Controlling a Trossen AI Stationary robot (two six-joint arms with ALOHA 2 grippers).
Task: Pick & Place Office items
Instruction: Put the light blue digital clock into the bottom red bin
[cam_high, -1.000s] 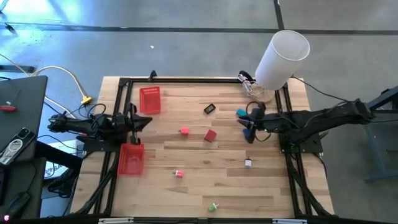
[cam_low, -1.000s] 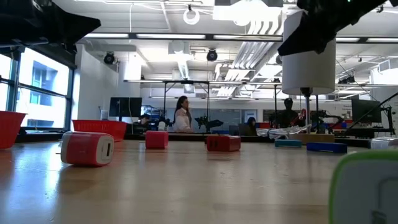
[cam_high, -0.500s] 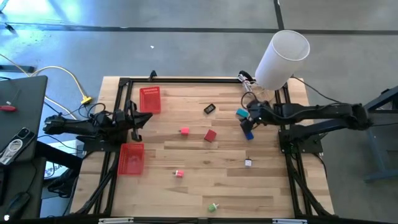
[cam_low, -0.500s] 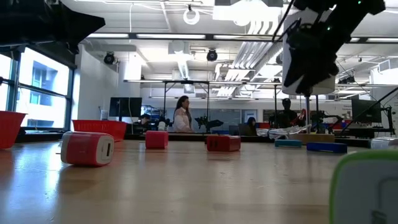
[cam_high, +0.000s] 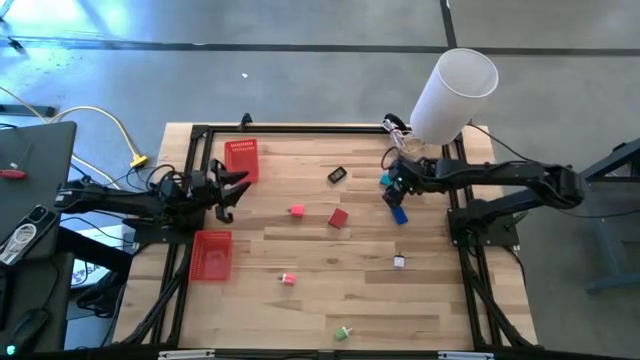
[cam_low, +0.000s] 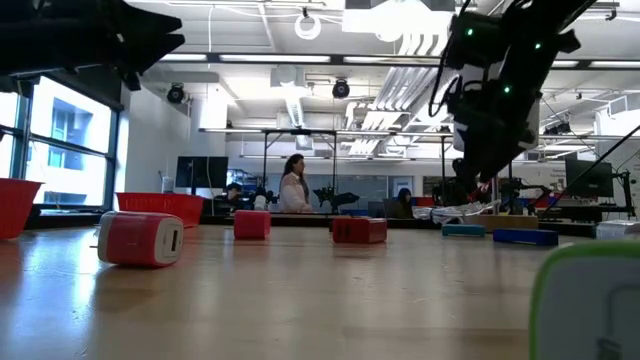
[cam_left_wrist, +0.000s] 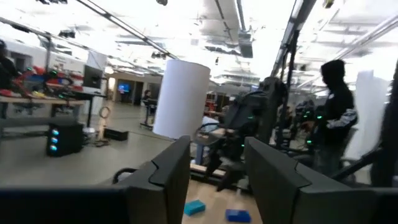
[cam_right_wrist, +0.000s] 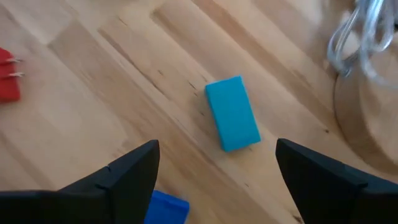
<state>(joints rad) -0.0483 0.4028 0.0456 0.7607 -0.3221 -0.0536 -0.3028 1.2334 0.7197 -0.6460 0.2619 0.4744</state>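
The office items lie scattered on the wooden table: a teal block (cam_high: 385, 181), a blue block (cam_high: 399, 213), a red one (cam_high: 338, 218), a black one (cam_high: 337, 175), two pink ones (cam_high: 297, 211) (cam_high: 288, 280), a small white one (cam_high: 399, 262) and a green one (cam_high: 343, 332). My right gripper (cam_right_wrist: 216, 155) hangs open, tipped downward, above the teal block (cam_right_wrist: 232, 114), which lies flat between the lines of the two fingers; the blue block (cam_right_wrist: 165, 208) is just beside it. My left gripper (cam_high: 230, 192) is open in the air at the table's left, holding nothing.
Two red mesh baskets stand at the left, one near the far edge (cam_high: 241, 161) and one nearer (cam_high: 211, 255). A big white cylinder (cam_high: 455, 95) stands at the far right corner with a wire loop (cam_right_wrist: 357, 43) at its foot. People show in the room beyond.
My right gripper has gone toward the table's far edge and down, tipping its fingers downward, from over the blue block to over the teal one. My left gripper has opened and stays in the air between the two baskets. No item has moved.
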